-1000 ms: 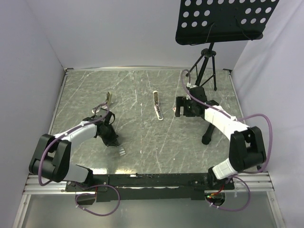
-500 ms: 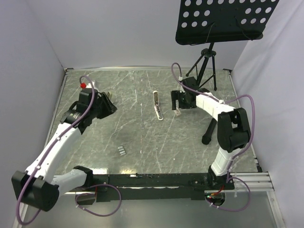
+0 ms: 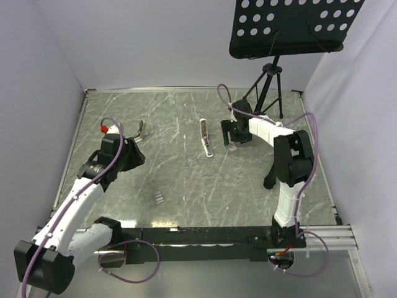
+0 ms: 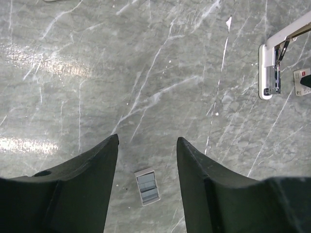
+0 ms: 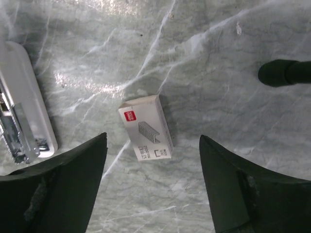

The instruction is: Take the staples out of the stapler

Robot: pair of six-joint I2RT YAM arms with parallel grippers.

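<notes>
Staples (image 4: 146, 187) are lying on the table well below the left gripper's (image 4: 146, 145) spread jaws; a staple box (image 5: 146, 127) is sitting between the right gripper's (image 5: 152, 141) parted jaws.

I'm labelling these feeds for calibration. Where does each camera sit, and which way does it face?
Top external: high behind the bases, looking down on the table; both arms show, left gripper and right gripper open.
Left wrist: on the left arm, looking down at the staples; its two fingers frame the bottom.
Right wrist: on the right arm, looking down at a staple box; its fingers show likewise.
Shared: both wrist views catch the stapler, as does the top view.
</notes>
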